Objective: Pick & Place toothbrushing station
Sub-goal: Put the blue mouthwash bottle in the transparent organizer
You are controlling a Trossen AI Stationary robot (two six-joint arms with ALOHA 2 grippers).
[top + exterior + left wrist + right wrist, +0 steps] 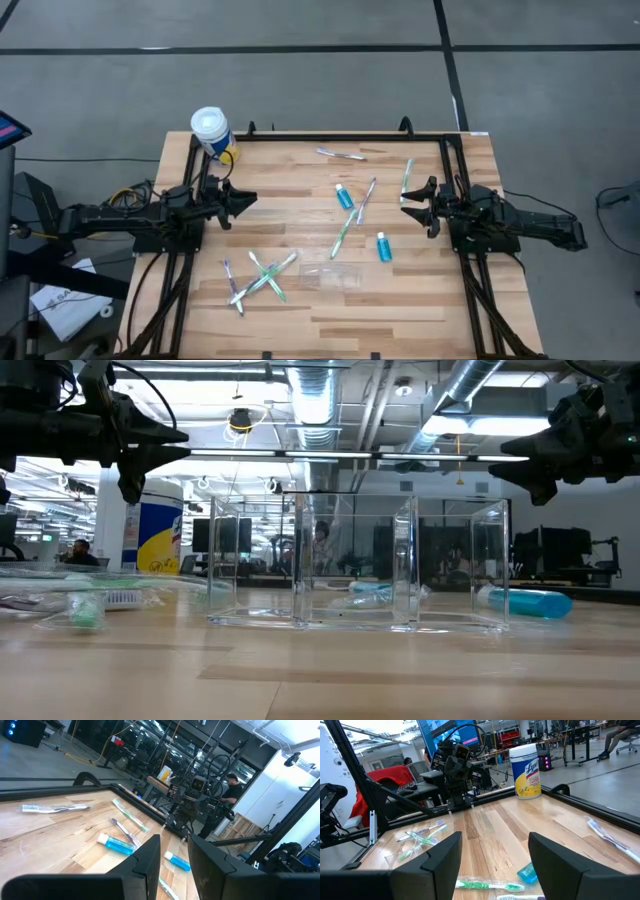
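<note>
Both claws, left [243,200] narrowly parted and right [408,199] released, empty at opposite desk [300,320] edges; toothbrushes [262,278], tubes [345,196] loose around clear organizer [328,275], awaiting pickup.

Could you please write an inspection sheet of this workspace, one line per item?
Surface: wooden table with a dark frame, bare wood at the front.
Job's things: clear plastic organizer standing empty near the front; two teal tubes lying mid-table; toothbrushes scattered, a crossed cluster front left, others at centre and one white toothbrush at the back.
Clutter: wipes canister with a yellow label at the back left corner.
Grippers: left tool raised at the left edge, slightly open, empty; right tool raised at the right edge, open, empty.
Cables: yellow cable beside the left arm.
Surroundings: grey floor; a person beyond the table.
</note>
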